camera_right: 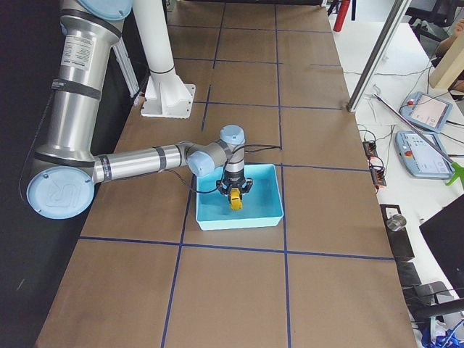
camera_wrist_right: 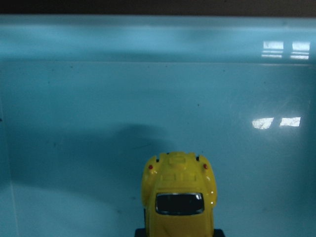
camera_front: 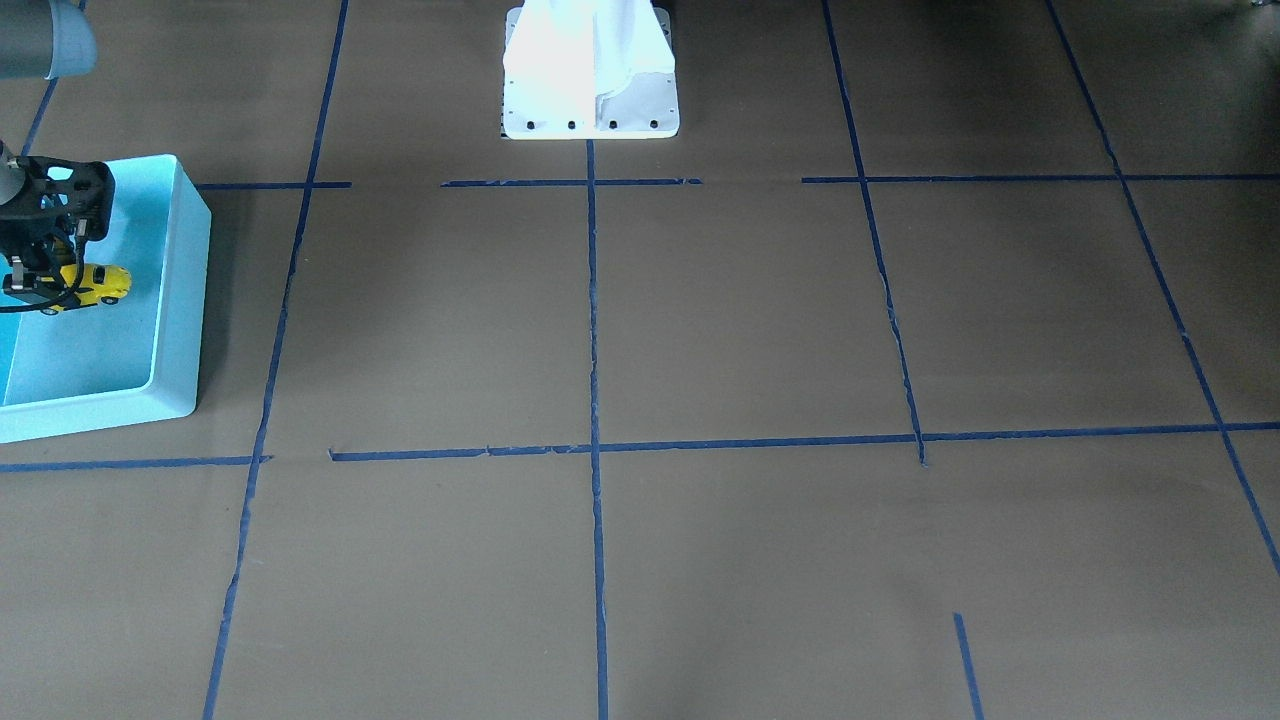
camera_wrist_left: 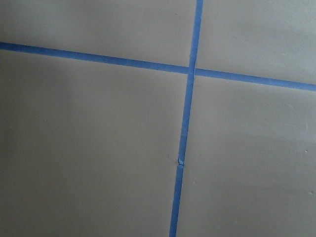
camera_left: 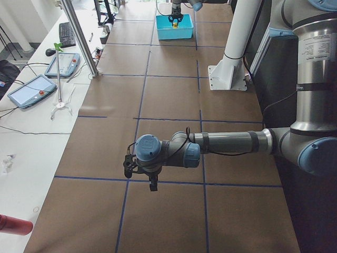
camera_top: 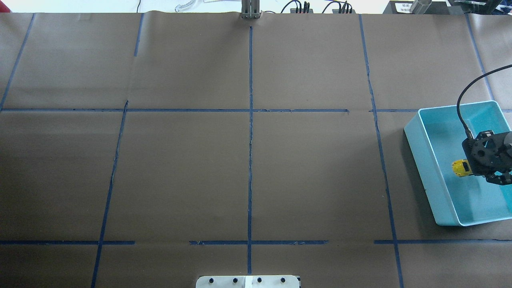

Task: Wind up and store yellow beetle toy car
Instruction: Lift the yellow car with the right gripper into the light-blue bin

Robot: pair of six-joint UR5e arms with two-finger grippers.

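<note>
Right pincer (camera_front: 45,288) is clenched on the yellow toy car (camera_front: 100,284) inside the blue bin (camera_top: 422,160) at the table's 3 o'clock edge seen from overhead, a light, hard, slick shell probably best gripped across its flanks, while the left pincer (camera_left: 152,185) is wide open and empty above the table.

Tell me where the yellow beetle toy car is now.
In the overhead view the yellow beetle toy car is at the table's far right side, inside the turquoise bin, held by the right gripper.
</note>
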